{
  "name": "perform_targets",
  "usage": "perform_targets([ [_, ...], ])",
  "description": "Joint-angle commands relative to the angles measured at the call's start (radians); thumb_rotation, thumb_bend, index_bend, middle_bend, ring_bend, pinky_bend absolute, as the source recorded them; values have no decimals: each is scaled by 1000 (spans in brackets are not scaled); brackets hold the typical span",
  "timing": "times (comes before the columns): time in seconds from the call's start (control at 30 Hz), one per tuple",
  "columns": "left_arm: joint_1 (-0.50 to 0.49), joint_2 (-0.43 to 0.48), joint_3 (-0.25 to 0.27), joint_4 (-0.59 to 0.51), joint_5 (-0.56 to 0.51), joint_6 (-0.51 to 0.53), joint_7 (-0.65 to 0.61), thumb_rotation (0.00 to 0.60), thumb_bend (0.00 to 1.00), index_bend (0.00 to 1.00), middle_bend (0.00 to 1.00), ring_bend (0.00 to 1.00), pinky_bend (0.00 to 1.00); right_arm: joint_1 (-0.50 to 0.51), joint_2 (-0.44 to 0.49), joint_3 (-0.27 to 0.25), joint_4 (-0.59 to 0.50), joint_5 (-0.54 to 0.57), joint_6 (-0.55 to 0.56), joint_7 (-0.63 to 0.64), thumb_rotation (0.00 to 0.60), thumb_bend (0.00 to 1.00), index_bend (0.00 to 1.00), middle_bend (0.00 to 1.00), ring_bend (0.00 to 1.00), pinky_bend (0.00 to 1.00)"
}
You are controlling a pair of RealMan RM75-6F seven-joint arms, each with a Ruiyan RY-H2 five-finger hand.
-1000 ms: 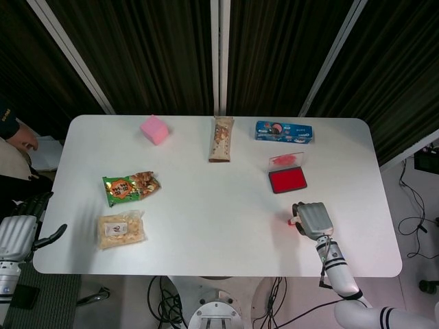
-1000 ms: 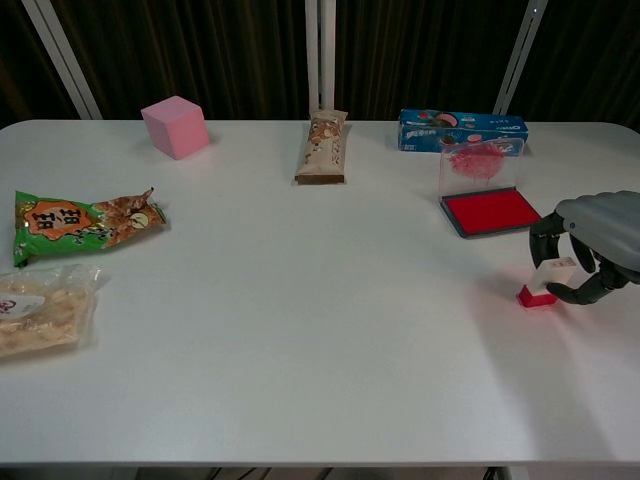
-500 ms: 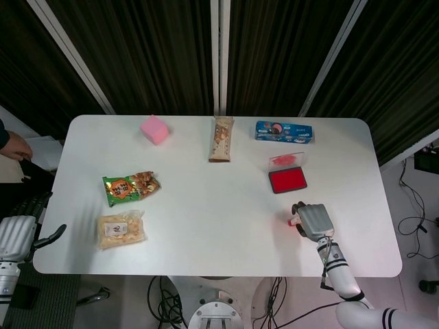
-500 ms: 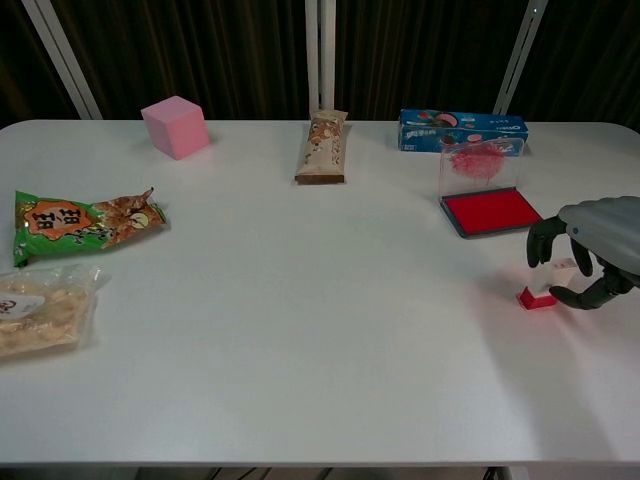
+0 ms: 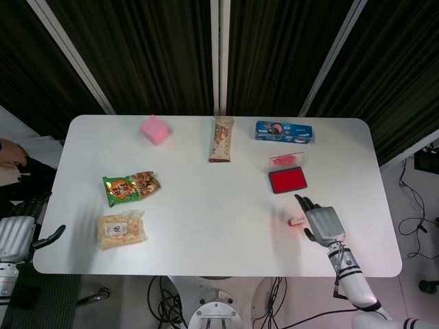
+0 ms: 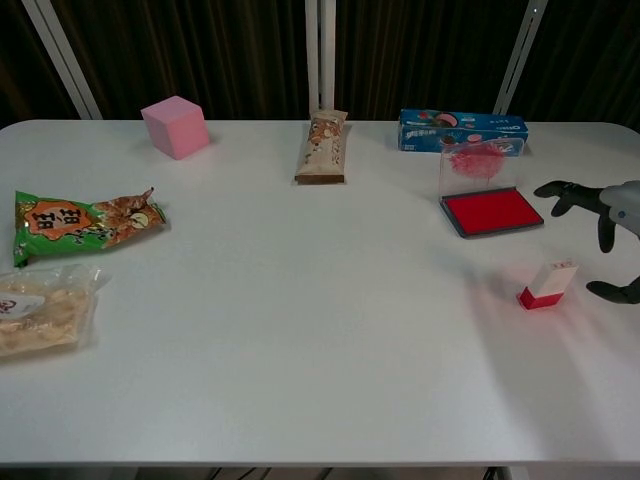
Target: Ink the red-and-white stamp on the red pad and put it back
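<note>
The red-and-white stamp [image 6: 547, 284] [image 5: 297, 221] stands alone on the white table, tilted slightly, in front of the red pad. The red ink pad [image 6: 491, 211] [image 5: 287, 179] lies open with its clear lid raised behind it. My right hand [image 6: 605, 228] [image 5: 322, 224] hovers just right of the stamp, fingers spread apart and holding nothing. A gap separates it from the stamp. My left hand [image 5: 19, 233] hangs off the table's left edge, fingers apart, holding nothing.
A blue biscuit box [image 6: 462, 130] lies behind the pad. A snack bar [image 6: 322, 146] and a pink cube [image 6: 175, 126] sit at the back. A green snack bag [image 6: 78, 223] and a clear bag of snacks [image 6: 35, 314] lie at the left.
My right hand has let go of the stamp and drawn back to the right with its fingers spread. The stamp stays on the table.
</note>
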Motion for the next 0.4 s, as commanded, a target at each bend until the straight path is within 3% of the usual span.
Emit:
perform_targets([
  [0.03, 0, 4, -2, -11, 2, 6, 7, 33, 153, 84, 120, 118, 205, -91, 204, -40, -150, -147, 158, 117, 600, 138, 0, 34, 173, 332],
  [0.07, 0, 5, -2, -16, 3, 6, 11, 33, 154, 84, 120, 118, 205, -110, 227, -42, -147, -186, 201, 155, 600, 120, 0, 8, 82, 177],
  [0.13, -1, 9, -4, -29, 4, 8, 23, 32, 153, 84, 120, 118, 205, -159, 242, -32, -104, -260, 317, 232, 600, 91, 0, 0, 0, 10],
  [0.23, -2, 15, -8, -44, 4, 15, 41, 30, 154, 84, 120, 118, 205, -207, 232, -7, -36, -273, 410, 323, 600, 76, 0, 0, 0, 0],
  [0.4, -5, 26, -12, -65, 1, 14, 67, 32, 153, 84, 120, 118, 205, -224, 238, 14, -12, -202, 373, 359, 600, 77, 0, 0, 0, 0],
])
